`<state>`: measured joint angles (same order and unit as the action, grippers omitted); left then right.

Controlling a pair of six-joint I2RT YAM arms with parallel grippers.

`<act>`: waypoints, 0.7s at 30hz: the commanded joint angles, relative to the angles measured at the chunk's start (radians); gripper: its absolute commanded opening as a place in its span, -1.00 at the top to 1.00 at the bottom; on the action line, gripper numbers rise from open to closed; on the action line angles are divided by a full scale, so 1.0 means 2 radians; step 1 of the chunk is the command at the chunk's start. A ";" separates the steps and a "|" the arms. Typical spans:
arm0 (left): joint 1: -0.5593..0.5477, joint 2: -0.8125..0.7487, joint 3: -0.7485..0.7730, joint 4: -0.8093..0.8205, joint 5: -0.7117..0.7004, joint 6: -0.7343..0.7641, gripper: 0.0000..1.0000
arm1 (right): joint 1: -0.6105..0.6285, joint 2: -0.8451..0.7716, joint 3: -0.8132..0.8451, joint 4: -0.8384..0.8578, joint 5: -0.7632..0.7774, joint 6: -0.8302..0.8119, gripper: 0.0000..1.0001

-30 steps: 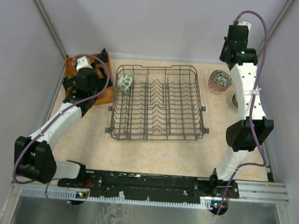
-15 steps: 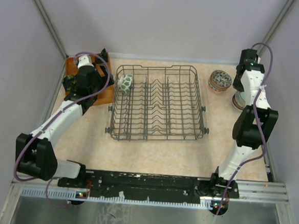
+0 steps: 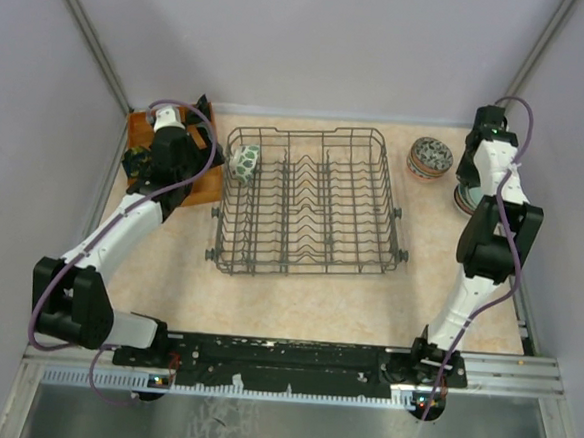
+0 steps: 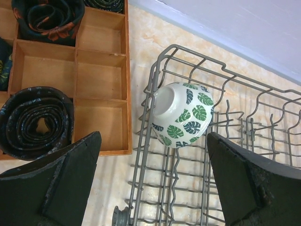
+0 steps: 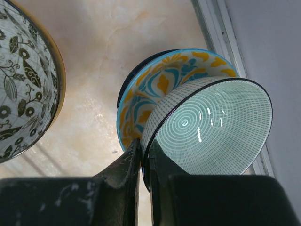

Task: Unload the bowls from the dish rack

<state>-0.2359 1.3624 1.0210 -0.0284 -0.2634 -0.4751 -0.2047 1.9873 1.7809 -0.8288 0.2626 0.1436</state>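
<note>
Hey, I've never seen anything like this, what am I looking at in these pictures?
Two robot arms are bolted to a table's near edge. One picture looks down from above; the other two come from cameras on each wrist. On the table sit a wire dish rack, a wooden tray and a black-and-white bowl. One leaf-patterned bowl stands on edge in the rack; the left claw hangs open near it. The right claw pinches the rim of a green-lined bowl, tilted over a blue-and-yellow bowl.
</note>
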 commanded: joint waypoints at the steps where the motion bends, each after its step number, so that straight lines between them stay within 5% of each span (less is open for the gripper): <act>1: -0.003 0.005 0.018 0.003 0.006 -0.003 -0.99 | -0.011 0.004 0.027 0.024 -0.015 -0.012 1.00; 10: -0.004 0.006 0.020 0.001 0.004 -0.003 -0.99 | -0.020 0.020 0.036 0.028 -0.036 -0.010 0.99; 21: -0.006 0.008 0.019 0.002 0.004 -0.003 -0.99 | -0.020 0.020 0.051 0.020 -0.034 -0.008 0.40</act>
<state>-0.2405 1.3693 1.0317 -0.0307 -0.2607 -0.4747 -0.2344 2.0514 1.8225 -0.8101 0.1871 0.1341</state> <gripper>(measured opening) 0.995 0.254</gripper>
